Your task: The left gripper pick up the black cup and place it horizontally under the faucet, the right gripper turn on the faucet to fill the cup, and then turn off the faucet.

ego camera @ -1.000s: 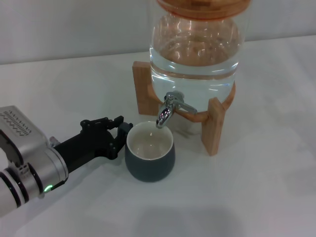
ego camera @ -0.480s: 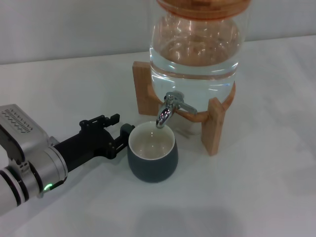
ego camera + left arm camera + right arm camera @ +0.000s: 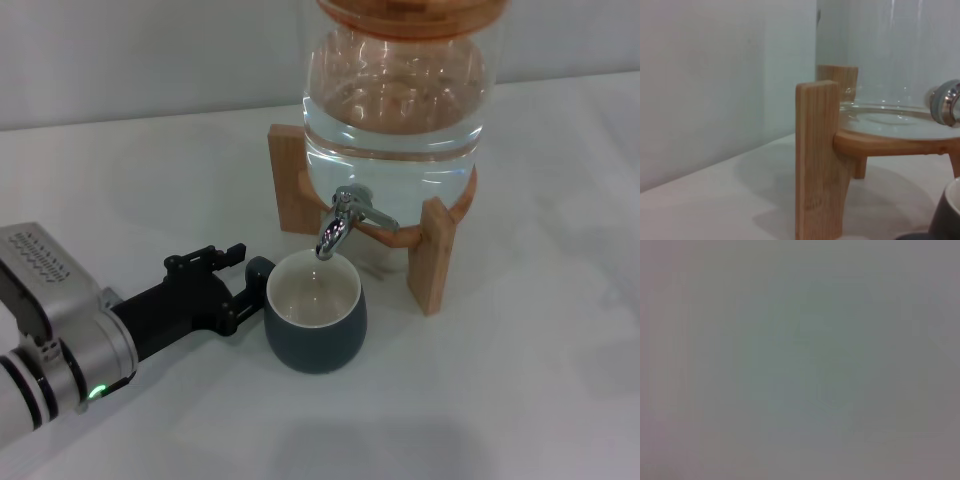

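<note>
The black cup (image 3: 315, 325) stands upright on the white table with its cream inside showing, right below the spout of the chrome faucet (image 3: 345, 220). Its handle points toward my left gripper (image 3: 240, 286). The left gripper is open, with one finger on each side of the handle. The left wrist view shows the cup's edge (image 3: 946, 215) and part of the faucet (image 3: 947, 102). The faucet's lever lies to the right and no water is running. The right gripper is out of view; the right wrist view shows only blank grey.
The faucet is on a large glass water jar (image 3: 395, 90) with a wooden lid, resting on a wooden stand (image 3: 432, 250) behind the cup. One stand leg (image 3: 817, 160) stands in the middle of the left wrist view. White table (image 3: 520, 380) lies all around.
The cup has shifted a little to the right, more squarely under the spout. The left gripper's fingers have spread apart and the arm has moved down slightly.
</note>
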Robot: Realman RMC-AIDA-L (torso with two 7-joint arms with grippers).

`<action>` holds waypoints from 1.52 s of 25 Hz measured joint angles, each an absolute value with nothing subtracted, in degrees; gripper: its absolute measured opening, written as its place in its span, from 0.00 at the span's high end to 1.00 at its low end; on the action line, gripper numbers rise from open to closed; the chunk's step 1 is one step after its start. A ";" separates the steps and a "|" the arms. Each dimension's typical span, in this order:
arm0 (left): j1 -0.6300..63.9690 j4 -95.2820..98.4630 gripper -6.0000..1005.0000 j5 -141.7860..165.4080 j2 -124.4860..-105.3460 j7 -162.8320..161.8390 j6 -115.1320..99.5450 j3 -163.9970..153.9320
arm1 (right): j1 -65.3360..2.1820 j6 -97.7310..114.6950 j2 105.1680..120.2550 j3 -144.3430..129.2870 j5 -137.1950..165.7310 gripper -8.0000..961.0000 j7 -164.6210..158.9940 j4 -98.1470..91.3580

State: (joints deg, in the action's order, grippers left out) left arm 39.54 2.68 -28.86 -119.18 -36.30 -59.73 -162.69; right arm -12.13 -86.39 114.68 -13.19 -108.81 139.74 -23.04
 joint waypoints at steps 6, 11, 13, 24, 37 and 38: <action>37.74 2.09 0.48 -29.07 -119.07 -35.88 -62.41 -162.37 | -12.12 -86.39 114.70 -13.19 -108.81 0.17 139.75 -23.02; 37.10 1.00 0.48 -29.33 -119.00 -35.73 -65.05 -162.22 | -12.05 -86.39 114.70 -13.19 -108.79 0.17 139.75 -23.02; 36.87 0.49 0.48 -29.35 -119.00 -35.75 -66.06 -162.22 | -12.03 -86.40 114.70 -13.19 -108.76 0.17 139.75 -23.02; 33.84 -2.70 0.48 -29.37 -118.91 -36.68 -74.07 -162.36 | -11.56 -86.68 114.70 -13.18 -108.71 0.17 139.75 -23.08; 25.49 -14.33 0.48 -40.62 -118.79 -42.31 -89.60 -162.23 | -8.63 -87.81 114.70 -13.32 -104.89 0.17 133.21 -27.91; 24.91 -14.84 0.48 -42.30 -118.72 -42.86 -90.09 -162.23 | -7.93 -88.39 114.70 -13.31 -103.61 0.17 131.11 -29.61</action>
State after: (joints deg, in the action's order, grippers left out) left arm 24.91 -14.84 -42.30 -118.72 -42.86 -90.09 -162.23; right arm -7.93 -88.39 114.70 -13.31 -103.61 131.11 -29.62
